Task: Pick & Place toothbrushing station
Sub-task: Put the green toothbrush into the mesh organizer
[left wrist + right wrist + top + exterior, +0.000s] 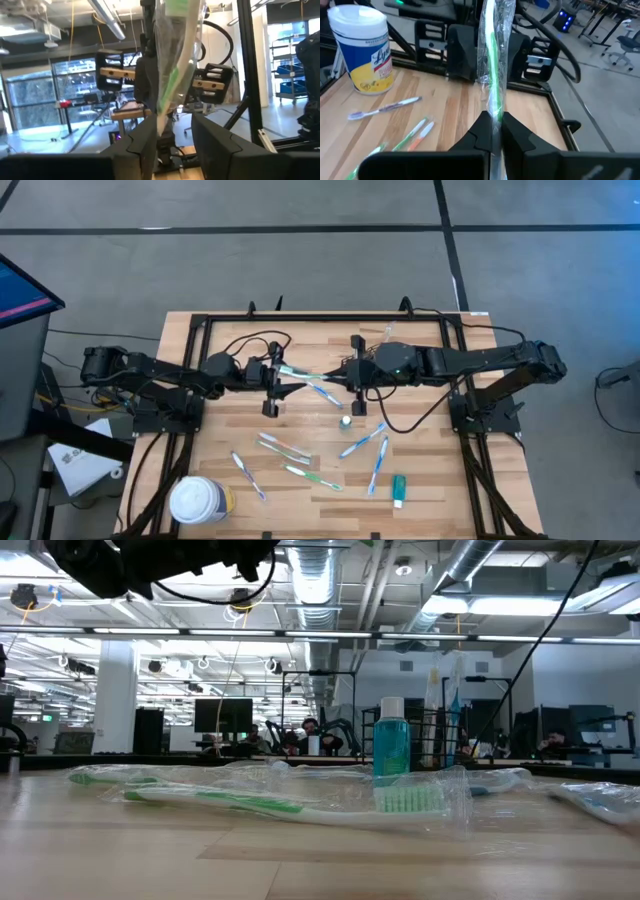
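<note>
A green toothbrush in a clear wrapper hangs above the table's middle between my two grippers. My right gripper is shut on one end of it. My left gripper is open, with one finger on either side of the brush's other end. Several more wrapped toothbrushes lie flat on the wood, along with a small teal bottle and a teal tube. The black wire caddy stands far back in the low view. In the high view my right arm covers it. My right gripper pinches the wrapped toothbrush between its two fingers, near one end of the handle, through the clear wrapper. The fingers come level from the table's right and lie roughly along the brush. The brush is lifted clear of the table and reaches toward my left gripper.
A white-lidded yellow tub stands at the near left corner and also shows in the right wrist view. A black frame borders the table's far and side edges. Cables trail over the wood below my right arm.
</note>
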{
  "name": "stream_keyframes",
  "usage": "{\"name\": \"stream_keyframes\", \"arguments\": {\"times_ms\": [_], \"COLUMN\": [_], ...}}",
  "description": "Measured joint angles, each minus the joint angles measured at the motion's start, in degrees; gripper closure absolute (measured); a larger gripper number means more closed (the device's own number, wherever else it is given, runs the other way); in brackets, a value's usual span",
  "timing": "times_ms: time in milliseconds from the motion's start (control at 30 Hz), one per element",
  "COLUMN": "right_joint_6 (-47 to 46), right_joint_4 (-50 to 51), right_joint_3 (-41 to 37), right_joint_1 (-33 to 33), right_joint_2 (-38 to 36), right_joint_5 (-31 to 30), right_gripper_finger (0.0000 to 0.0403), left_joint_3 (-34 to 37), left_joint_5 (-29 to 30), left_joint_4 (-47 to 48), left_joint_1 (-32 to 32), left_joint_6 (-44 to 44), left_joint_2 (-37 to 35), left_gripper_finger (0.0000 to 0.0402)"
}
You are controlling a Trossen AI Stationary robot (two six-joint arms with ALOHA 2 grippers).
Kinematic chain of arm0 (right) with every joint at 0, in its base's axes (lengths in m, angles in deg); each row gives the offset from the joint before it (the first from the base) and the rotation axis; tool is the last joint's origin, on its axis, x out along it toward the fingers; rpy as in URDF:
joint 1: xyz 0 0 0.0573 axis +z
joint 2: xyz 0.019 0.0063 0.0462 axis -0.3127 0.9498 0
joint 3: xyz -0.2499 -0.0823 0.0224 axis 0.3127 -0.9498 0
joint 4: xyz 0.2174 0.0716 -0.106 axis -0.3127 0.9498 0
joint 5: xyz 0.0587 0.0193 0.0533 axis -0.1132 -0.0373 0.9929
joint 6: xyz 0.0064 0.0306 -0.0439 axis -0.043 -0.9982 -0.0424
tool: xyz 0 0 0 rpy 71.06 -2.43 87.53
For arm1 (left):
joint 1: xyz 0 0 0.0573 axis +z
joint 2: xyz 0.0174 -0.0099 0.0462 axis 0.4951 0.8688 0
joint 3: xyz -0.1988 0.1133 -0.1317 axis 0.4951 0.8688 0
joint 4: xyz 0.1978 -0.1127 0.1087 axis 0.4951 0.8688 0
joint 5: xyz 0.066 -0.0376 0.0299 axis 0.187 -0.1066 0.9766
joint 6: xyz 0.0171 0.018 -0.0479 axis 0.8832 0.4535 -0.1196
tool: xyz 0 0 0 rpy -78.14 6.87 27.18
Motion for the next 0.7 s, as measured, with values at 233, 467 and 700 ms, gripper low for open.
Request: {"name": "stream_keyframes", "arguments": {"times_ms": [233, 467, 700], "right_joint_6": [-0.01, 0.00, 0.00], "right_joint_4": [-2.76, -5.75, -8.38], "right_joint_3": [0.00, -0.84, -3.08], "right_joint_1": [-0.22, -0.22, -0.26], "right_joint_2": [0.42, 0.52, 0.50], "right_joint_5": [2.85, 3.96, 4.15], "right_gripper_finger": [0.0393, 0.0393, 0.0393], "left_joint_3": [0.00, -0.02, -0.02], "left_joint_5": [-0.81, 1.12, 3.28], "left_joint_4": [-2.43, -4.12, -5.47], "left_joint_1": [-2.68, -2.67, -2.68], "left_joint_6": [3.82, 4.93, 4.97], "left_joint_2": [0.00, 0.00, 0.00], "left_gripper_finger": [0.0273, 0.0275, 0.0275]}}
